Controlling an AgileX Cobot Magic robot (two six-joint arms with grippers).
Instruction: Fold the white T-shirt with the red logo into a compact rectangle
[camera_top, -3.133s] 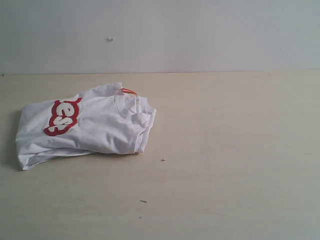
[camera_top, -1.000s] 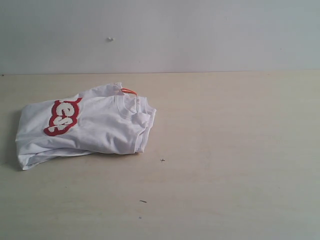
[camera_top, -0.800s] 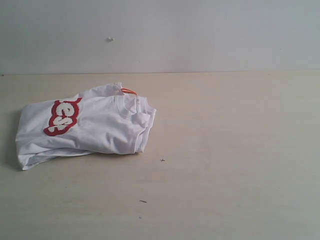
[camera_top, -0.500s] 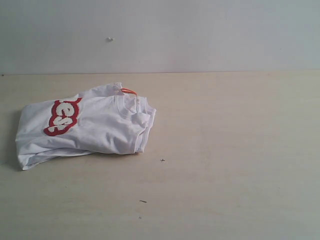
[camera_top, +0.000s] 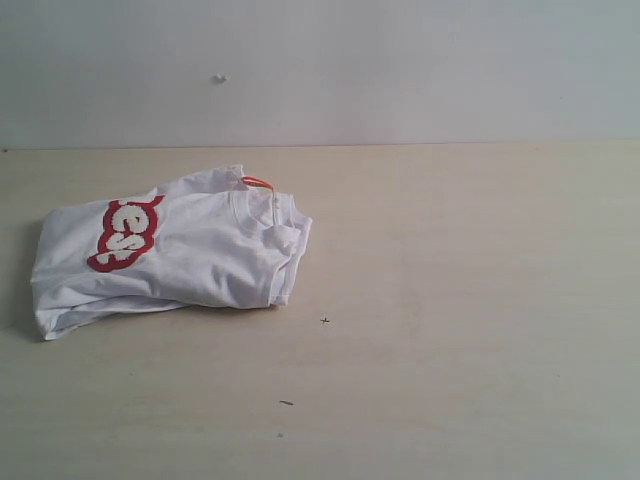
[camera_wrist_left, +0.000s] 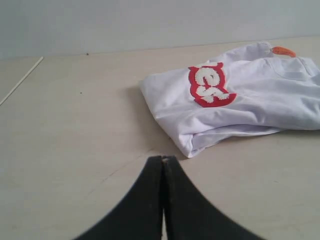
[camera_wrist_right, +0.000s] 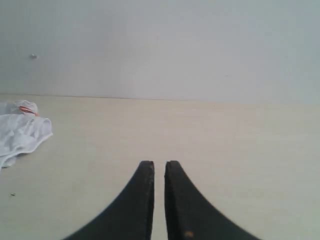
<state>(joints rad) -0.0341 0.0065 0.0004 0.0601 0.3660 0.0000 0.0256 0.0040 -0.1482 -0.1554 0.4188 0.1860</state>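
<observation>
A pale wooden table runs up to a plain grey-white wall. The white T-shirt lies at the left of the exterior view, already folded into a rough, slanted bundle. The red logo faces up near its left end and the orange tag shows at its upper edge.

Neither arm appears in that view. The left gripper is closed with its fingers pressed together, empty, hanging just short of the bundle's near corner. The right gripper is all but closed, with only a thin slit between its fingers. It holds nothing and is well apart from the shirt.

We judge the folding nearly finished, so what remains is tidying. The layers gape at the lower left corner and the collar end bulges, so we would open the left pincer, pinch through every layer at that loose corner and tuck it square. Then we would press down rather than drag, so the stack does not slide apart.

Compared with the earlier exterior frames, we find no difference: the shirt keeps the same outline and place.
</observation>
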